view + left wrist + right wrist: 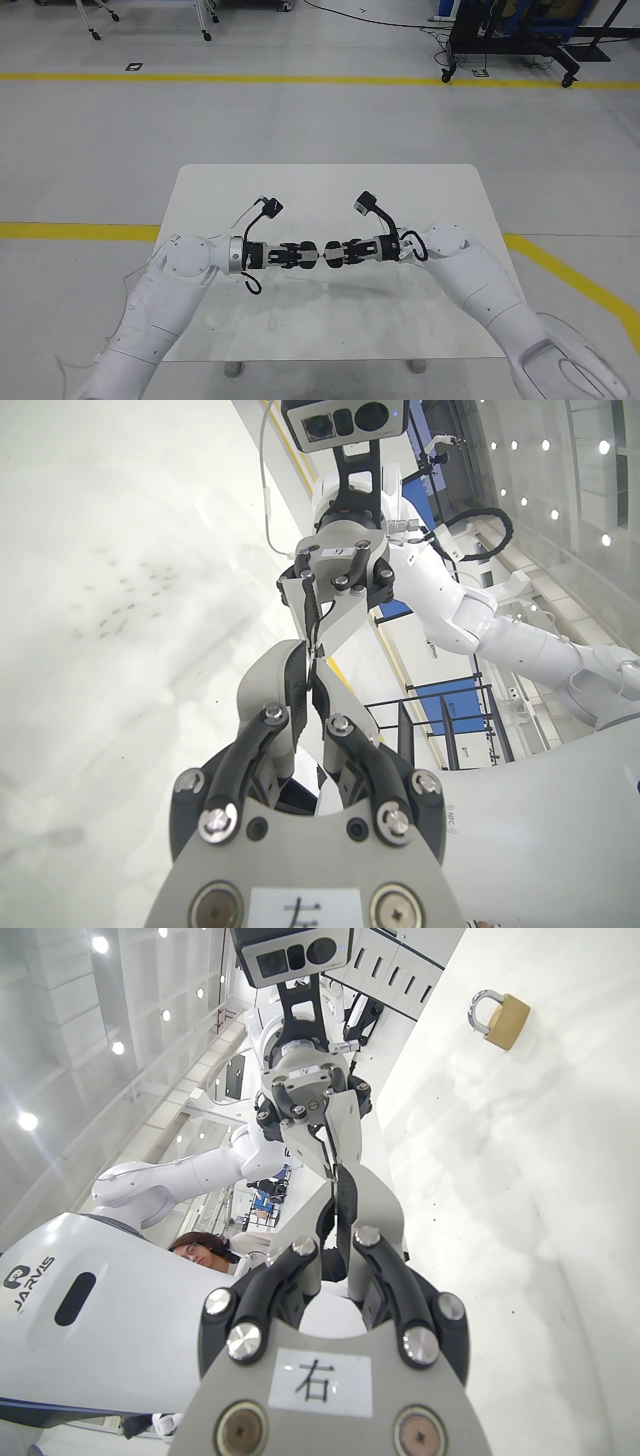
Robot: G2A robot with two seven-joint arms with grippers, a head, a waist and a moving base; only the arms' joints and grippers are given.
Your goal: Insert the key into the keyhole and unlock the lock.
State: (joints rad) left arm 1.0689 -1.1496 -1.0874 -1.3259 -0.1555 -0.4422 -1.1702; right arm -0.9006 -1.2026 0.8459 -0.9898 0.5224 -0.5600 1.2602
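Padlock: you have a brass-coloured padlock (501,1021) with a silver shackle. It lies flat on the white surface (525,1178), in the upper right of the right wrist view, well apart from both sets of fingers.
Key: you see the key (311,652) edge-on as a thin metal loop at the centre of the left wrist view, running between the tips of the two grippers. You cannot make out its blade.
Left gripper: your left gripper (308,672) points straight at the right one, its fingers pressed together on the key.
Right gripper: your right gripper (339,1185) faces it tip to tip, its fingers likewise pinched on the key.
Arms: in the top view both grippers lie in one line across the middle of the frame, above the surface, and meet near its centre.
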